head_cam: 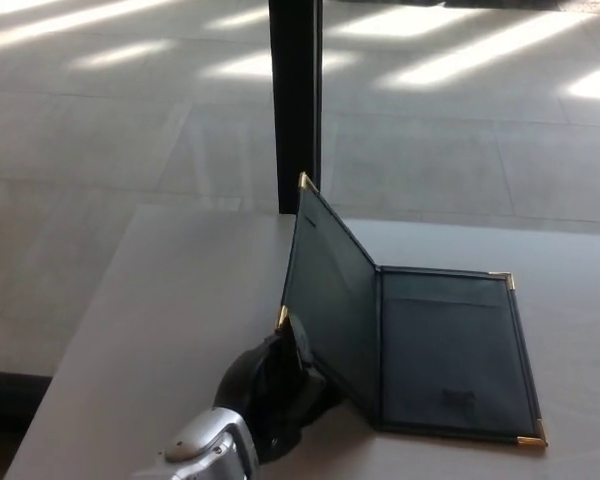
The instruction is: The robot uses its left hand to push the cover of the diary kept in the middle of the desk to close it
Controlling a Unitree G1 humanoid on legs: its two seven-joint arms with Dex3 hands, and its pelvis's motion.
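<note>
A dark diary (450,350) with gold corner caps lies on the grey desk (160,310), its right half flat. Its left cover (330,290) stands raised, nearly upright and leaning left. My left hand (275,385) is under and behind the near lower corner of that cover, touching its outer face. The cover partly hides its fingers. No part of my right arm shows.
A black vertical post (296,100) rises just behind the desk's far edge, close to the cover's top corner. Beyond it is sunlit tiled floor (130,120). The desk's left edge runs diagonally at the lower left.
</note>
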